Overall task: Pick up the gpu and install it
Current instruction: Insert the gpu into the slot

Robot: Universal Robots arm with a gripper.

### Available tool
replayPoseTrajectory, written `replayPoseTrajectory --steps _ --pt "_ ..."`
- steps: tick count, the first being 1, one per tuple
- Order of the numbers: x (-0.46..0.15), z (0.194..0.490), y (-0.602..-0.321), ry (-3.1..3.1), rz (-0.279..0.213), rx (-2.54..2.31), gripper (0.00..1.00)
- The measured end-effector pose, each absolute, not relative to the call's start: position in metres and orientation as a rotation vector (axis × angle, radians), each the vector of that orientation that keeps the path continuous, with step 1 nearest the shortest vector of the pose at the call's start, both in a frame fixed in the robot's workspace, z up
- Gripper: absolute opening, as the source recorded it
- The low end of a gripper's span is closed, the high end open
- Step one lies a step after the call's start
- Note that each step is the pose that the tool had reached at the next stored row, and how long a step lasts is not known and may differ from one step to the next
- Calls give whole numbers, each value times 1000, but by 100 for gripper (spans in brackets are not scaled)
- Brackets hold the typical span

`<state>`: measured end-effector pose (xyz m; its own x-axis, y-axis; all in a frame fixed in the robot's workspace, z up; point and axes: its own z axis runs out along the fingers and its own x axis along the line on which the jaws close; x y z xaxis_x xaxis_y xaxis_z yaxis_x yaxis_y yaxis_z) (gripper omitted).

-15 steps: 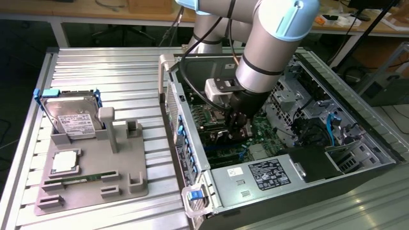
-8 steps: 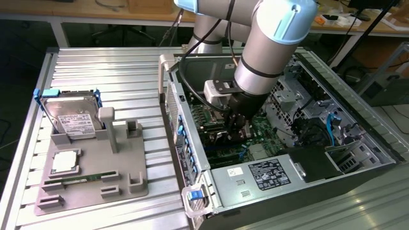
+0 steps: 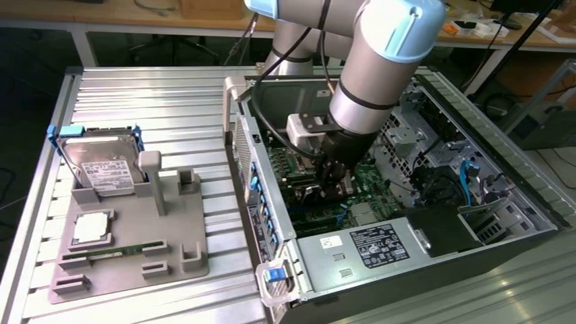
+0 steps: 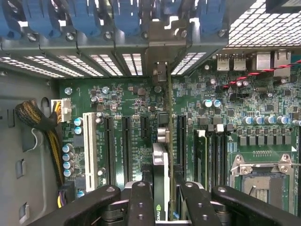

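Workshop counter [image 3: 135,88] carries the open computer case [image 3: 504,223]. My tool [image 4: 161,197] is clamped edge-on around the gpu [image 4: 160,165], held upright over the motherboard [image 4: 131,99], bracket toward twelve o'clock. Advice: keep card parallel with slot, press evenly.

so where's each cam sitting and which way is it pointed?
Exterior view: off the arm, above the bench, looking down at the open computer case and the grey parts holder; the arm and gripper reach down into the case.
Wrist view: on the wrist, looking along the gripper at the motherboard; its black fingers grip the gpu, edge-on.
Shared: the gripper, the motherboard, the blue slot latches.
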<state>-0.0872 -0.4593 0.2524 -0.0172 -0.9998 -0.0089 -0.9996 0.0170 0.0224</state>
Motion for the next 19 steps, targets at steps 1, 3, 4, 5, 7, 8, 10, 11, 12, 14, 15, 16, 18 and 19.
replayPoseTrajectory --steps 1,3,4,5,7,8,10,11,12,14,15,16,18,19 --pt "-87 251 -459 -2233 -35 2195 27" --pt "-88 248 -459 -2234 -35 2196 27" --pt "-88 246 -459 -2234 -35 2196 27" --pt "-88 244 -459 -2234 -35 2196 27" --pt "-88 244 -459 -2234 -35 2196 27" --pt "-88 244 -459 -2233 -35 2196 27" --pt "-88 243 -459 -2234 -35 2196 27" --pt "-88 243 -459 -2234 -35 2196 27" --pt "-88 243 -459 -2234 -35 2196 27" --pt "-88 243 -459 -2235 -36 2197 27" --pt "-88 243 -459 -2235 -36 2197 28" --pt "-88 243 -459 -2235 -35 2197 34" --pt "-88 251 -459 -2234 -35 2196 46" --pt "-88 255 -459 -2234 -35 2196 46"
